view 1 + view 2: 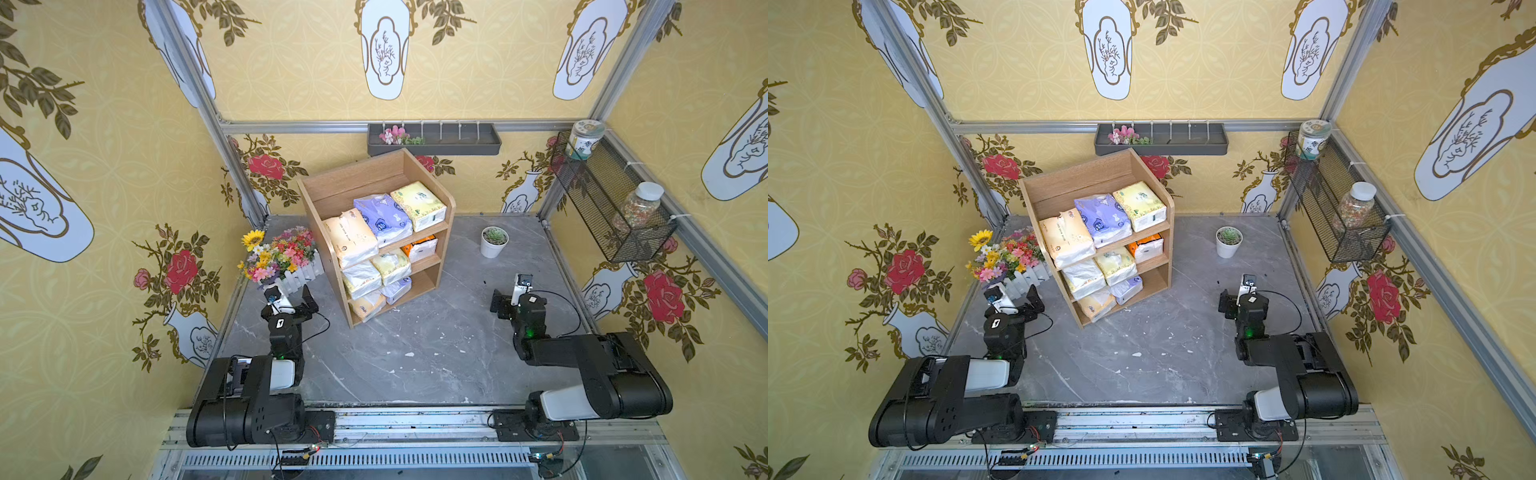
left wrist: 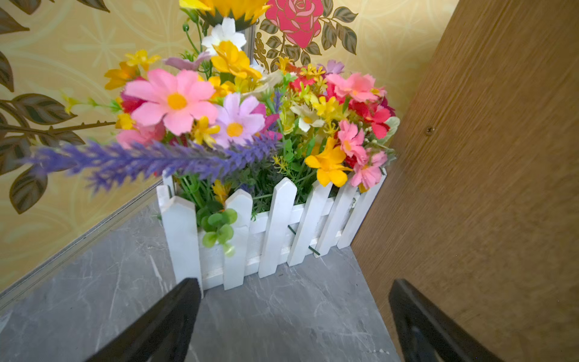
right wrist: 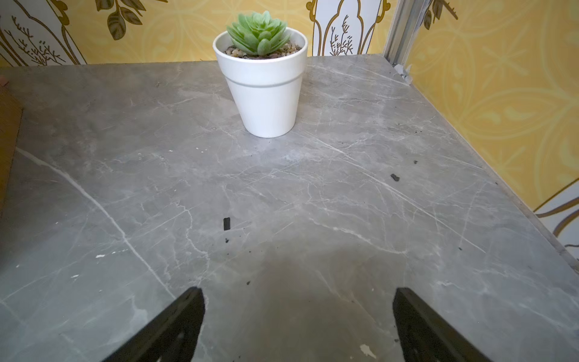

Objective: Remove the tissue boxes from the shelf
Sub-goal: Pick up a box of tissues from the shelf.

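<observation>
The wood-grain shelf [image 1: 353, 176] [image 1: 1075, 178] stands at the back middle of the grey table, turned at an angle. Its top tier holds a tan pack [image 1: 351, 241], a lavender pack [image 1: 382, 218] and a pale yellow pack [image 1: 417, 203]. The middle tier has an orange-and-white pack [image 1: 420, 247] and two pale ones [image 1: 390, 266]. A lavender pack [image 1: 397, 289] and a tan pack [image 1: 368, 305] lie on the bottom tier. My left gripper [image 1: 293, 293] [image 2: 294, 282] is open and empty, held above the table beside the shelf's side panel [image 2: 485, 156]. Right of the shelf, my right gripper [image 1: 513, 293] [image 3: 297, 291] is open over bare table.
A white picket box of artificial flowers [image 1: 286, 257] [image 2: 250, 238] sits just ahead of the left gripper, against the shelf. A white succulent pot [image 1: 493, 242] [image 3: 266, 91] stands ahead of the right gripper. A dark wall tray [image 1: 434, 139] and a wire basket [image 1: 602, 199] with jars hang above.
</observation>
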Controlling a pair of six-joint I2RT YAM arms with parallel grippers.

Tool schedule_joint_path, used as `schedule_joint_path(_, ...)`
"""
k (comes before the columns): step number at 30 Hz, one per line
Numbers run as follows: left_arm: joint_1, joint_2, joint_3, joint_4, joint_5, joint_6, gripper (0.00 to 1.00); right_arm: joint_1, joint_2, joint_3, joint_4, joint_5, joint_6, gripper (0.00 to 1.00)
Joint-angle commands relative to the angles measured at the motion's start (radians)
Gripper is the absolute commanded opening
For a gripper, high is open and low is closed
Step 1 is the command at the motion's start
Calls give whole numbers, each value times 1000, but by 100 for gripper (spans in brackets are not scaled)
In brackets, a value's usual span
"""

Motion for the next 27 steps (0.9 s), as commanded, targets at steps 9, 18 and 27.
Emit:
schedule_joint_path(9,0,2,-3,31,5,7,100,1,0,0,44,0,-6,97)
schedule_joint_path(18,-67,-182,-50,-6,-46,62,100,54,-374,-7,-214,58,-33,97)
schedule_joint_path(27,-119,-695,155,-826,-413,-349,100,47,-761,162,-764,62,405,97)
